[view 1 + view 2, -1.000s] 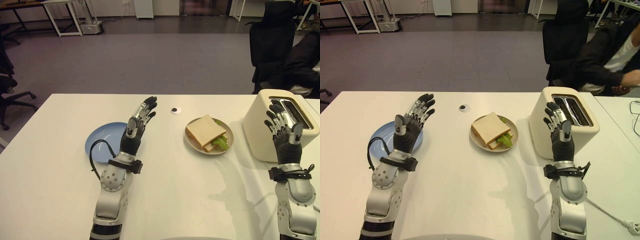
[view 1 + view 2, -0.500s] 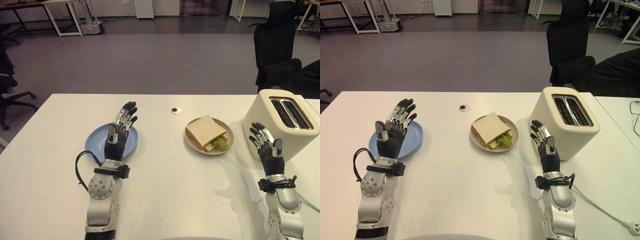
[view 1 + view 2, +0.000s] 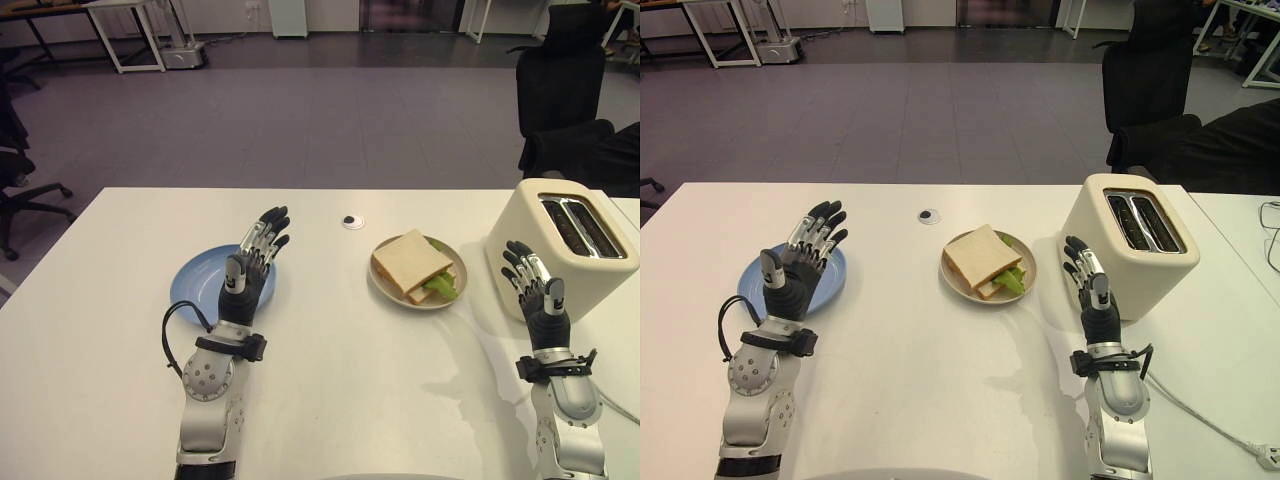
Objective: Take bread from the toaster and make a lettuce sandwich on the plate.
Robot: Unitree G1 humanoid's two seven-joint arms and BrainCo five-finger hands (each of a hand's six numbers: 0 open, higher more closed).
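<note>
A sandwich [image 3: 411,264] of white bread with green lettuce poking out at its right lies on a beige plate [image 3: 388,293] at the table's middle. The cream toaster [image 3: 553,253] stands at the right, its two slots dark. My left hand [image 3: 251,269] is held up open over the right part of a blue plate [image 3: 200,275], holding nothing. My right hand [image 3: 533,291] is raised open just in front of the toaster, fingers spread, empty.
A small black-and-white disc [image 3: 351,221] lies on the table behind the sandwich. The toaster's cord [image 3: 1210,425] runs off at the right front. The edge of my own pale body shows at the near edge. Office chairs [image 3: 558,85] stand beyond the table.
The right hand dropped from its raised pose a second ago; over the last half second the left hand shifted slightly right over the blue plate. The right hand has barely moved in that half second.
</note>
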